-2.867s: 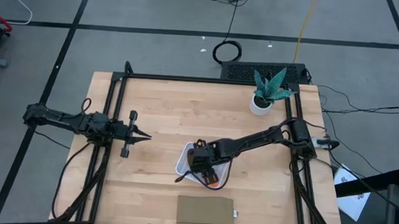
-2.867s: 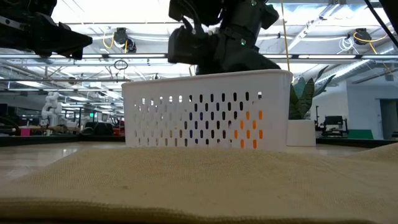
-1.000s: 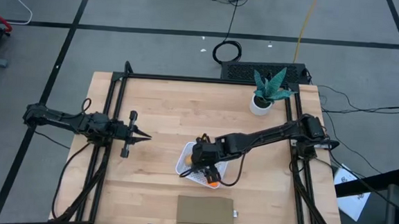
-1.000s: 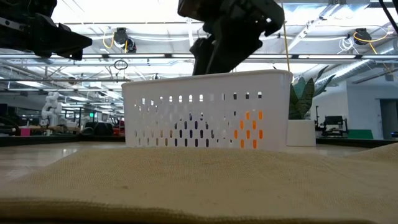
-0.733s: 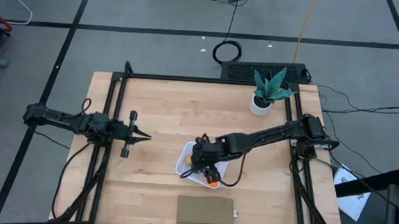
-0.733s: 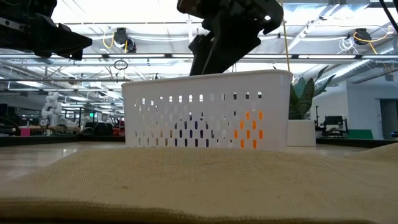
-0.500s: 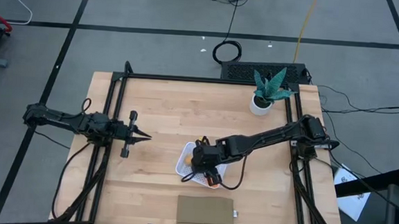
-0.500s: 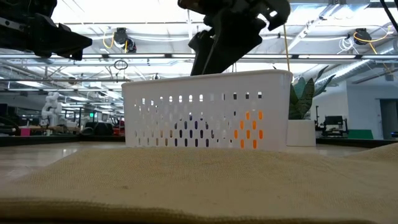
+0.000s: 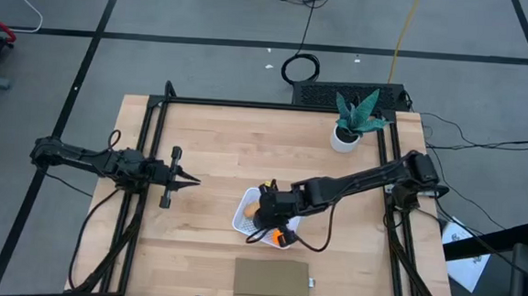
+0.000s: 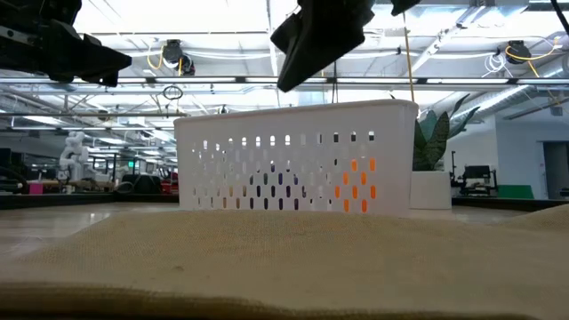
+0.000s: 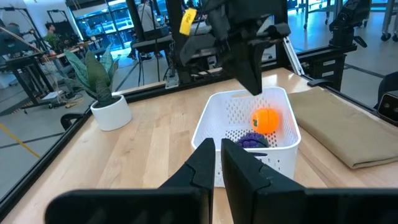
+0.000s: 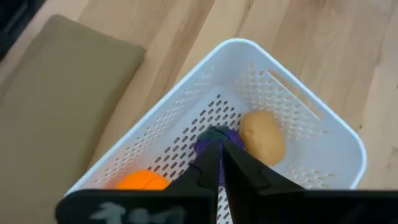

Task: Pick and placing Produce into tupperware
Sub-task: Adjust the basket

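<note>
The white tupperware (image 9: 238, 222) stands on the wooden table, midway between left and right and toward the near edge. Three pieces of produce lie on its perforated bottom: a tan one (image 12: 262, 137), an orange one (image 12: 143, 181) and a purple one (image 12: 208, 144), half hidden behind my fingers. My right gripper (image 12: 219, 132) hangs shut and empty above the container, slanting down, its fingertips clear of the rim (image 10: 286, 80). My left gripper (image 9: 193, 182) waits shut at the table's left, pointing level toward the container (image 11: 249, 124).
A flat brown pad (image 9: 271, 281) lies near the front edge, just in front of the container. A green potted plant (image 9: 353, 121) stands at the far right corner. Black frame rails run along the table's left and right sides.
My right gripper has risen out of the container, clear above its rim, and its fingers have shut with nothing between them. The produce stays lying in the container.
</note>
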### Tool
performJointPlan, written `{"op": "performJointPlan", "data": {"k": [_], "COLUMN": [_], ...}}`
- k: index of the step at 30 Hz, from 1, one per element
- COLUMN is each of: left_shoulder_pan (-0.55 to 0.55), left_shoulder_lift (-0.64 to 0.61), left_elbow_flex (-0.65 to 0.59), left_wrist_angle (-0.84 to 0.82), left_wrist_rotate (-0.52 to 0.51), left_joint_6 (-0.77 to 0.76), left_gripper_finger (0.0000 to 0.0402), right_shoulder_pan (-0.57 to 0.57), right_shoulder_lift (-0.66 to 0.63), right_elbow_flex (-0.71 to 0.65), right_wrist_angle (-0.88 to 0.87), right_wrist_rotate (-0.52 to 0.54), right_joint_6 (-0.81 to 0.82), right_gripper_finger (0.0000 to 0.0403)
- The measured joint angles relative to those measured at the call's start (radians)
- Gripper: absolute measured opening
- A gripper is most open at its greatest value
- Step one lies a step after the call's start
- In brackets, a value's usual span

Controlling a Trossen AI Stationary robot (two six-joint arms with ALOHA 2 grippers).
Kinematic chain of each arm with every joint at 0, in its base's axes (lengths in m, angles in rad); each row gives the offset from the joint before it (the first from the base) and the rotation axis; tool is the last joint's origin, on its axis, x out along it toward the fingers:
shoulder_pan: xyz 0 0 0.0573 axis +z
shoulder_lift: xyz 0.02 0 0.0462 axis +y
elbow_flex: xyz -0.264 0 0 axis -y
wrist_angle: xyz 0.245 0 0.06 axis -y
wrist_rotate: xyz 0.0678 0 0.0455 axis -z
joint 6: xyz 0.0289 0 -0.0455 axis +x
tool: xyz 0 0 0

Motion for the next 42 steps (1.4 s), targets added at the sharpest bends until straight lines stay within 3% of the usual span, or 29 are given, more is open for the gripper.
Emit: {"op": "performJointPlan", "data": {"k": [15, 36, 42], "left_shoulder_pan": [0.0, 0.0, 0.0], "left_shoulder_lift": [0.0, 0.0, 0.0], "left_elbow_flex": [0.0, 0.0, 0.0], "left_wrist_angle": [0.0, 0.001, 0.001], "left_wrist_rotate": [0.0, 0.0, 0.0], "left_joint_6": [0.0, 0.01, 0.01], "left_gripper_finger": [0.0031, 0.0031, 0.0031], "right_shoulder_pan": [-0.001, 0.006, 0.003], "right_shoulder_lift": [-0.106, -0.289, -0.376], "right_elbow_flex": [0.0, -0.001, -0.001], "right_wrist_angle": [0.151, 0.134, 0.1], "right_wrist_rotate": [0.007, 0.036, 0.109], "right_joint_6": [-0.011, 0.003, -0.015], "right_gripper_finger": [0.0, 0.0, 0.0]}}
